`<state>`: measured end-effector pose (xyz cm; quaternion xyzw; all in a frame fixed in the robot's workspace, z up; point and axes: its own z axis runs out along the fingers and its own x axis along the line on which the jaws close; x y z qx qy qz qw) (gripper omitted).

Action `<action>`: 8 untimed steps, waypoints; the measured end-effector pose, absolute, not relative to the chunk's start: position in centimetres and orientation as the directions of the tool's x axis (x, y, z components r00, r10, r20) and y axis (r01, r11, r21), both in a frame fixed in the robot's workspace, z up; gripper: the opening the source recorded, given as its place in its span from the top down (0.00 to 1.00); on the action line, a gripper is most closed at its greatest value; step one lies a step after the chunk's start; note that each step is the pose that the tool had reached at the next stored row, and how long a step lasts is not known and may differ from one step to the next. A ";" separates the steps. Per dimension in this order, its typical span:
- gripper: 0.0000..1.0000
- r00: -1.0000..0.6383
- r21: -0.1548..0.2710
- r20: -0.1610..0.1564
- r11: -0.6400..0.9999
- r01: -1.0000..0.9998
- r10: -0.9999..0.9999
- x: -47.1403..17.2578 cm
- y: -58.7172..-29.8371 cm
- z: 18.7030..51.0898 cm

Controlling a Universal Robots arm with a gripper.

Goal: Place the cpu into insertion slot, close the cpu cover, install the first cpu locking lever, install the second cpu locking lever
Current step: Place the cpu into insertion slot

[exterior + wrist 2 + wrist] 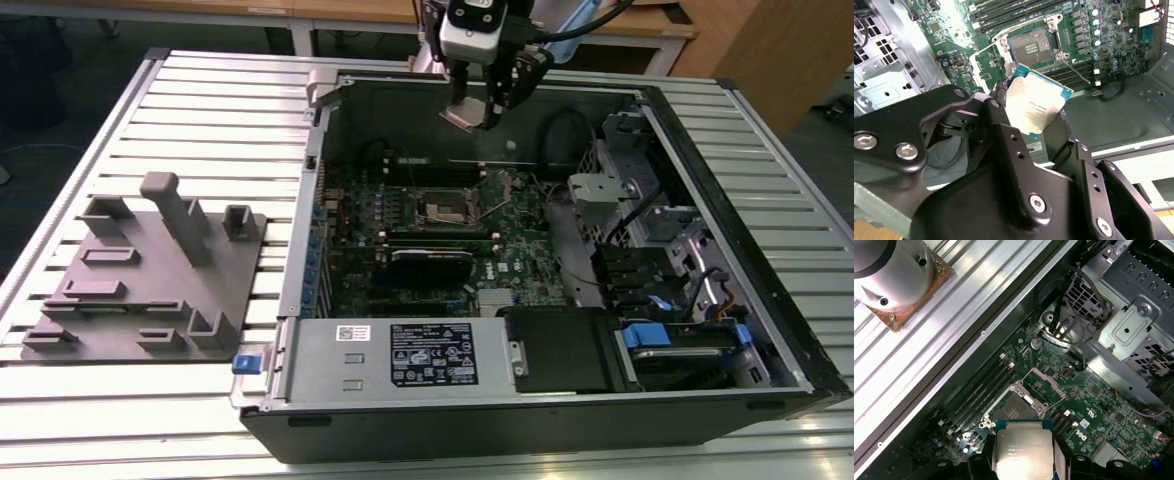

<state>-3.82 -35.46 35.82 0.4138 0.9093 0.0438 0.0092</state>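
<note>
My gripper (483, 108) hangs over the far part of the open computer case (320, 200), shut on the cpu (465, 117). In both wrist views the cpu (1036, 97) (1021, 447) shows its pale metal top, clamped by its edges between the black fingers (999, 107). It is tilted and well above the board. The insertion slot (447, 205) (1031, 46) (1015, 410) lies bare, with its dark contact field showing. The cpu cover (1056, 386) is swung open beside the slot. Thin locking levers (1076, 69) stick out from the socket, unlatched.
Memory slots (1004, 10) run along both sides of the socket, and a black card (434, 262) lies nearer the power supply (400, 355). Drive cages and cables (667, 240) fill the exterior view's right. A grey fixture plate (147, 270) lies on the slatted table outside the case.
</note>
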 end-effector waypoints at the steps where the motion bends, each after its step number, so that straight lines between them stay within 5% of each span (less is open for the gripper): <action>1: 0.46 -0.657 0.087 0.020 0.654 0.752 0.753 -3.8 -35.5 35.8; 8: 0.46 -0.652 0.087 0.020 0.648 0.757 0.758 -3.8 -35.5 35.8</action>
